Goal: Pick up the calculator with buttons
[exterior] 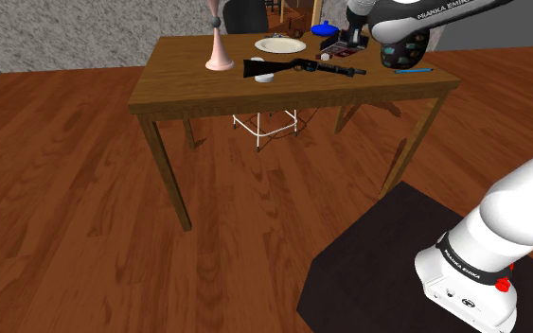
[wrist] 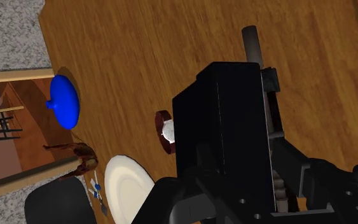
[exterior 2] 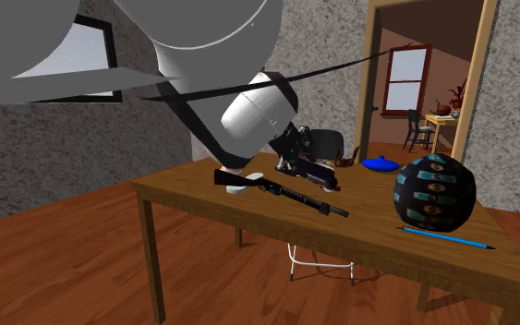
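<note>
The black calculator [wrist: 225, 121] appears to be clasped between the closed fingers [wrist: 298, 175], held over the surface [exterior: 188, 80] close to the rifle [exterior: 302, 66]. If it is gripped off-centre, it could be twisted loose during lifting and dropped onto the rifle.

Black calculator [wrist: 222, 127], seemingly clasped, tilted

Surface [exterior: 188, 90] bare at shoulder view's near left; rifle [exterior: 302, 66] lies across the middle, vase [exterior: 219, 59] and plate [exterior: 280, 44] behind it, patterned ball [exterior: 401, 54] and blue pen [exterior: 413, 69] at right.
</note>
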Robot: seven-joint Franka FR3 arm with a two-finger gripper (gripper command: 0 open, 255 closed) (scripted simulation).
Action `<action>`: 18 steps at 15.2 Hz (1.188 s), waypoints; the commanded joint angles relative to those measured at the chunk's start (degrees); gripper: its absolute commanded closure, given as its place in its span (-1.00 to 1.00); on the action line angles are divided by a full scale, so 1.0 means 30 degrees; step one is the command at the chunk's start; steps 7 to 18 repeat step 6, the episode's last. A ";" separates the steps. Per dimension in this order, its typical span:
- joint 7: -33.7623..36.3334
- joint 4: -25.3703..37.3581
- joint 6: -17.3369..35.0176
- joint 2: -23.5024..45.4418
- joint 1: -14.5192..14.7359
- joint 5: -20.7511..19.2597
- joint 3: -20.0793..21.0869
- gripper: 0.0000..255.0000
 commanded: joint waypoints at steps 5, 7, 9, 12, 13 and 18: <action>-0.1084 0.0863 -0.0925 -0.0313 0.0213 0.0855 -0.0044 1.00; -0.1085 0.0862 -0.0925 -0.0314 0.0213 0.0856 -0.0044 1.00; -0.1085 0.0862 -0.0925 -0.0314 0.0213 0.0856 -0.0044 1.00; -0.1085 0.0862 -0.0925 -0.0314 0.0213 0.0856 -0.0044 1.00; -0.1085 0.0862 -0.0925 -0.0314 0.0213 0.0856 -0.0044 1.00; -0.1085 0.0862 -0.0925 -0.0314 0.0213 0.0856 -0.0044 1.00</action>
